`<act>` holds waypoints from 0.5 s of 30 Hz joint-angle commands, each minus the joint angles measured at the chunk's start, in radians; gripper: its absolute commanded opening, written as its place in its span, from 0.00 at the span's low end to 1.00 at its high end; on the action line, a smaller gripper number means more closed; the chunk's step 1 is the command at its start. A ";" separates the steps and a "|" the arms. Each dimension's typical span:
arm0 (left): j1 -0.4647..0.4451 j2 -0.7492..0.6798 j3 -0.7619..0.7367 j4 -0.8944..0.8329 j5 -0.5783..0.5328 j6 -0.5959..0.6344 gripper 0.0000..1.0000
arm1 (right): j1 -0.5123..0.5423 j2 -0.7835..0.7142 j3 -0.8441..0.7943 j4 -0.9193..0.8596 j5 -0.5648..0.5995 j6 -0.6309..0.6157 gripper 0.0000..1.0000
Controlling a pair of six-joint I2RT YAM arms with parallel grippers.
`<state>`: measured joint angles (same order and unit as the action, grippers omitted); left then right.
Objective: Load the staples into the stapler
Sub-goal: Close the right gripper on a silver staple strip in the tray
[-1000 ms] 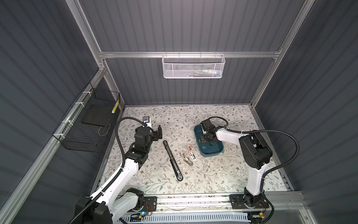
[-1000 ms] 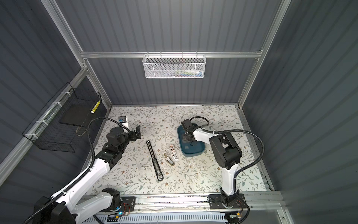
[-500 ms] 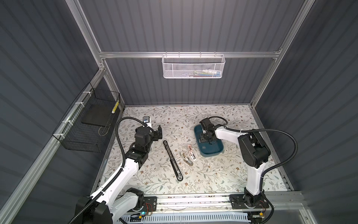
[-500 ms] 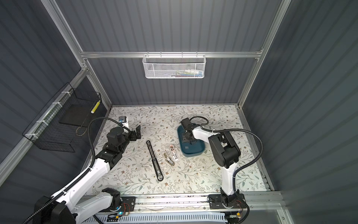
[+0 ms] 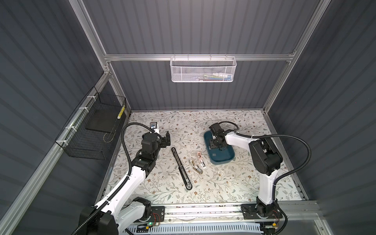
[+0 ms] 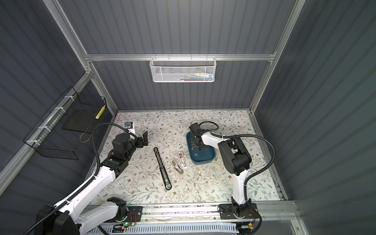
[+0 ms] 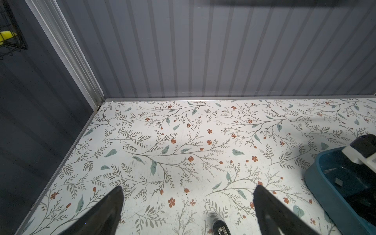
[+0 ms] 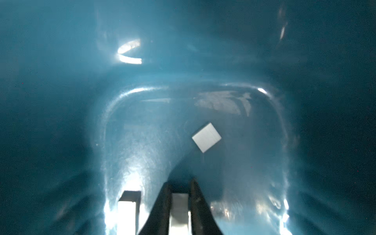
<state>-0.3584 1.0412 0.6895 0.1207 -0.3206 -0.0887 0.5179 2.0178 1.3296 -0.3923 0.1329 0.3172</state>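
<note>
A flower-patterned table (image 5: 223, 183) fills an enclosed grey booth, with a robot arm mounted at each front corner. The left gripper (image 7: 188, 190) hovers over bare table with its fingers spread wide and nothing between them, seemingly on standby. To the right sits a teal tray (image 5: 222, 161), which gathers the loose staples in one place. At centre a long black stapler (image 5: 181, 168) lies folded out flat, probably so that its channel faces up for loading. Two small staplers (image 5: 200, 160) lie between it and the tray. The right gripper (image 8: 180, 183) reaches down into the tray, its fingers parted around one staple strip (image 8: 179, 211) on the tray floor, apparently ready to lift it. A second strip (image 8: 127, 211) lies just beside it and a third strip (image 8: 206, 137) further off.
</note>
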 commanded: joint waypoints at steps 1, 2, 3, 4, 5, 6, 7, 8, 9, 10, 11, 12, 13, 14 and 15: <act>0.004 -0.005 0.018 0.019 0.011 -0.009 0.99 | -0.003 0.064 -0.029 -0.084 -0.001 0.006 0.17; 0.004 -0.006 0.018 0.019 0.010 -0.010 1.00 | -0.003 0.062 -0.030 -0.080 0.001 0.006 0.15; 0.004 -0.006 0.016 0.017 0.011 -0.011 0.99 | -0.003 0.061 -0.032 -0.079 0.000 0.007 0.15; 0.004 -0.007 0.017 0.016 0.013 -0.012 0.99 | -0.004 0.059 -0.035 -0.074 0.000 0.006 0.15; 0.004 -0.007 0.017 0.012 0.014 -0.014 0.99 | -0.003 0.055 -0.039 -0.066 0.003 0.004 0.15; 0.004 -0.009 0.018 0.007 0.015 -0.017 0.99 | -0.004 0.049 -0.042 -0.057 0.005 0.001 0.15; 0.004 -0.010 0.020 -0.002 0.016 -0.020 0.99 | -0.003 0.041 -0.044 -0.050 0.008 -0.004 0.15; 0.004 -0.012 0.022 -0.015 0.017 -0.027 0.99 | -0.004 0.029 -0.047 -0.043 0.013 -0.009 0.14; 0.004 -0.012 0.029 -0.028 0.016 -0.036 0.99 | -0.004 0.013 -0.048 -0.038 0.022 -0.013 0.14; 0.004 -0.011 0.037 -0.044 0.016 -0.045 0.99 | -0.003 -0.002 -0.049 -0.034 0.025 -0.016 0.14; 0.004 -0.009 0.053 -0.076 0.017 -0.055 0.99 | -0.003 -0.025 -0.049 -0.031 0.028 -0.020 0.14; 0.004 -0.005 0.072 -0.111 0.015 -0.072 0.99 | -0.004 -0.052 -0.052 -0.026 0.028 -0.024 0.14; 0.004 -0.002 0.086 -0.143 0.011 -0.090 0.99 | -0.003 -0.077 -0.059 -0.019 0.026 -0.028 0.14; 0.004 0.003 0.099 -0.179 0.005 -0.114 1.00 | -0.003 -0.108 -0.072 -0.004 0.020 -0.034 0.14; 0.005 0.007 0.107 -0.213 0.003 -0.141 0.99 | -0.004 -0.145 -0.093 0.020 0.016 -0.045 0.14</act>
<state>-0.3584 1.0412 0.7364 0.0116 -0.3138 -0.1516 0.5179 1.9587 1.2720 -0.3725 0.1421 0.3016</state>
